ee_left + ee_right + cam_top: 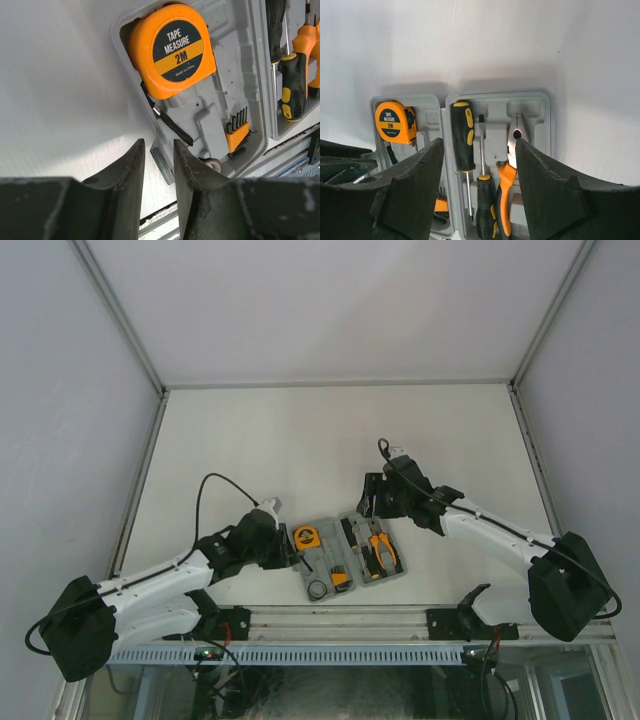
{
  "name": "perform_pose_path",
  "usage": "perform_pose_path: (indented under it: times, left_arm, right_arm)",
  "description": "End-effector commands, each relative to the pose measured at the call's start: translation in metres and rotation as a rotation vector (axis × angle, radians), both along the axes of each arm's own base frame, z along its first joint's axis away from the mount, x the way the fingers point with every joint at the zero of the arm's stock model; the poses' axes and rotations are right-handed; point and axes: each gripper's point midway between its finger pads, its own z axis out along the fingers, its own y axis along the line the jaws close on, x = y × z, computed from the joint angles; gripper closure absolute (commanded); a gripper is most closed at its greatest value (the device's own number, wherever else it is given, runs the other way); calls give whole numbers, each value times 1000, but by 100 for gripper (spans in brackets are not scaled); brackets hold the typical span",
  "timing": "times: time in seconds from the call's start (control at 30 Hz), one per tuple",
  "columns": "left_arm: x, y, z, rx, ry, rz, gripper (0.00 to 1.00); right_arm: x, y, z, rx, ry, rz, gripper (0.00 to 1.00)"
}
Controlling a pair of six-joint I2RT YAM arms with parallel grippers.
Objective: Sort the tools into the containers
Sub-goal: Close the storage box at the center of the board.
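Top: the tool case (345, 552) lies between the left end effector (290, 550), at its left edge, and the right end effector (372, 502). Left wrist: narrow, case rim in the gap; grip unclear. Right wrist: wide, empty, above the pliers (507, 177).

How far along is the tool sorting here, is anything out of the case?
Done: tape measure, hex keys and ring sit in the case's left half; both screwdrivers and pliers in the right. In hand: unclear on the left, the fingers narrow with the case rim in the gap; the right fingers are open and empty, near the case. Left: no tool shows outside the case, which lies open.
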Motion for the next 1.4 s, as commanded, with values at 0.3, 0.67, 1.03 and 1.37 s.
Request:
perform_pose_path:
  times: [0.3,0.67,1.03,1.37]
  left_arm:
    - [-5,3,-2,-15,-1,33,70]
    - [3,1,0,4,-5,56,92]
    - [35,12,11,0,-22,105,96]
    - [63,44,14,7,-36,214,99]
  right_arm:
    - [4,-3,12,27,-49,-31,41]
    - [11,-16,16,7,-81,-91,41]
    - [15,-47,-3,110,26,-171,32]
    - [11,-64,-12,129,52,-194,28]
